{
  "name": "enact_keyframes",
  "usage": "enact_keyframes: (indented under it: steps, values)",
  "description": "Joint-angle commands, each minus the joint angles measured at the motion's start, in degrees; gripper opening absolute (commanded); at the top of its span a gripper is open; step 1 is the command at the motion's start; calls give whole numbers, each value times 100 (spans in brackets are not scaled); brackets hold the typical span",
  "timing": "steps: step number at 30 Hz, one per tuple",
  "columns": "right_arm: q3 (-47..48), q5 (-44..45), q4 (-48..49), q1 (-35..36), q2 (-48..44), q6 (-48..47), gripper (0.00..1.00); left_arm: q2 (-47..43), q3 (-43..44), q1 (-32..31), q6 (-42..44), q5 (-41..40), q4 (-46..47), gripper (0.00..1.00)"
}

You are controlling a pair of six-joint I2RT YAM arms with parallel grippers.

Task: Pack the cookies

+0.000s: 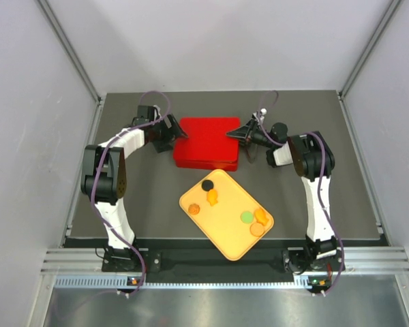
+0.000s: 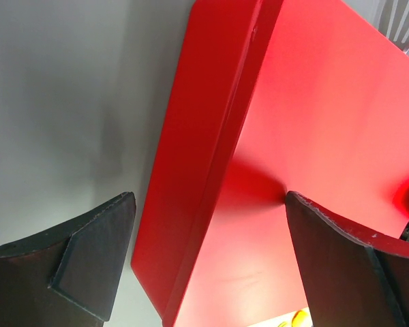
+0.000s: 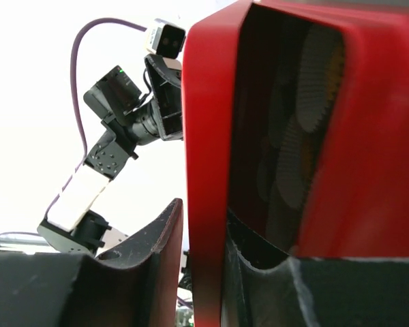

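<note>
A red box (image 1: 208, 143) with its lid on stands mid-table. My right gripper (image 1: 240, 134) is shut on the lid's right rim (image 3: 204, 136), one finger outside and one inside. White fluted paper cups (image 3: 307, 129) show under the lid. My left gripper (image 1: 172, 136) is open at the box's left edge (image 2: 191, 177), with one finger (image 2: 88, 259) beside the box and the other (image 2: 341, 266) over the lid. The cookies lie on a yellow tray (image 1: 225, 235) in front: a black one (image 1: 206, 184), a green one (image 1: 246, 217) and several orange ones (image 1: 212, 197).
The dark table mat (image 1: 123, 225) ends at metal rails left, right and front. White walls enclose the table. The left arm (image 3: 116, 129) shows beyond the box in the right wrist view.
</note>
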Motion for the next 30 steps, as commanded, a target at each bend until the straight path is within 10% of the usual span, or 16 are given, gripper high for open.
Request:
enact_keyframes:
  steps: [1, 30]
  values:
    - [-236, -76, 299, -187, -109, -132, 25, 73, 228, -35, 111, -92, -21, 95]
    - [-1344, 3, -478, -838, -908, -1185, 42, 117, 439, -264, 216, -304, -276, 95]
